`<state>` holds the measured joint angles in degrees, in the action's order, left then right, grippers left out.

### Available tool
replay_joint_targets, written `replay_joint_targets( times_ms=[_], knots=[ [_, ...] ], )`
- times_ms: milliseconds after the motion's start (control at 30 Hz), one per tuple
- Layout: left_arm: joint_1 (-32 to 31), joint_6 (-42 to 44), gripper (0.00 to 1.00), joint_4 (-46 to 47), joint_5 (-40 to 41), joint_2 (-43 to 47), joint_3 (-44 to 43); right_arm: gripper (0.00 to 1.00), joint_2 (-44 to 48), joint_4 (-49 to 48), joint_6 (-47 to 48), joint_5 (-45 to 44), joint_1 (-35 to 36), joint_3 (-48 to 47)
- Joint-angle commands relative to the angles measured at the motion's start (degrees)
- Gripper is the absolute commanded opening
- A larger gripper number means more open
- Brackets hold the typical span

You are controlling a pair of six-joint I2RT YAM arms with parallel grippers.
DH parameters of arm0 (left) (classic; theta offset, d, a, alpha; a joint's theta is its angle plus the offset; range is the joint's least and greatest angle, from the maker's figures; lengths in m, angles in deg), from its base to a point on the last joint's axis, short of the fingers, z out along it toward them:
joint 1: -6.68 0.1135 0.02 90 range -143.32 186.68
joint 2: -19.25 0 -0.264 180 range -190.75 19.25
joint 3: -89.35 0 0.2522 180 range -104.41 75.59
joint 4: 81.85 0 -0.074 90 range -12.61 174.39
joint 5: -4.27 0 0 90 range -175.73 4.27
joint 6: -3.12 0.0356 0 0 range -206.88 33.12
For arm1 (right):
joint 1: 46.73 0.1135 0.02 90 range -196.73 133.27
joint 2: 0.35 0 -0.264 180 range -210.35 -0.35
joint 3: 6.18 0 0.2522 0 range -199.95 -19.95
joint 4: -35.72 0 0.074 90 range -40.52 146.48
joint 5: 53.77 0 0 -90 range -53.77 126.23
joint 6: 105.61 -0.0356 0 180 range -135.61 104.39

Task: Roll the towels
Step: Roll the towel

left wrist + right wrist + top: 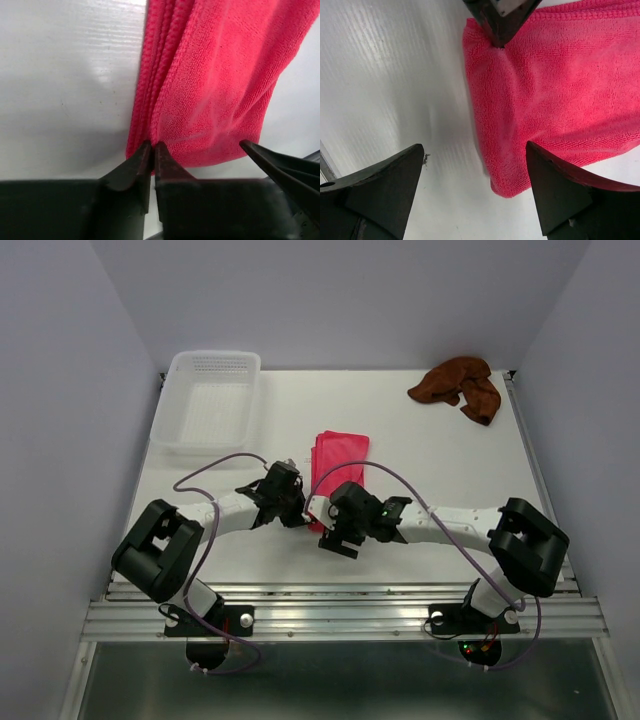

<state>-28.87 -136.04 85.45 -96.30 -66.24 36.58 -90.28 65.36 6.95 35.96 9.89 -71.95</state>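
Observation:
The bright pink-red towel [340, 452] lies folded flat at the table's middle. My left gripper [298, 515] sits at its near left corner. In the left wrist view the left gripper [152, 146] has its jaws pinched on the layered edge of the pink towel [225, 90]. My right gripper [330, 530] hovers just right of it, jaws wide apart. In the right wrist view the right gripper [475, 150] straddles the near corner of the pink towel [560, 90] without touching it. The rust brown towel [458, 385] lies crumpled at the far right corner.
A translucent white plastic basket [208, 400] stands at the far left of the table. Grey walls close in on both sides and behind. A metal rail [340, 615] runs along the near edge by the arm bases.

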Motion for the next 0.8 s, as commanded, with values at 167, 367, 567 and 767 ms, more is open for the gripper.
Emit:
replay_joint_targets(
  times_ms=[167, 367, 567, 767],
  knots=[
    [-0.13, -2.34, 0.00, -0.71, -1.12, 0.68, -1.16, 0.76, -0.42, -7.70, -0.51, -2.19, 0.33, 1.91],
    [0.04, -1.63, 0.00, -3.34, -2.52, 1.38, -1.86, 0.66, -2.53, -9.02, -0.07, -3.50, 0.33, 2.44],
    [0.74, -1.72, 0.00, -3.88, -2.79, 1.38, -1.16, 0.45, -4.90, -10.34, 0.99, -6.49, 0.33, 2.00],
    [1.10, -1.11, 0.21, -3.52, -2.36, 5.42, -1.42, 0.07, -3.76, -9.65, -0.32, -5.27, 0.33, -0.10]
  ],
)
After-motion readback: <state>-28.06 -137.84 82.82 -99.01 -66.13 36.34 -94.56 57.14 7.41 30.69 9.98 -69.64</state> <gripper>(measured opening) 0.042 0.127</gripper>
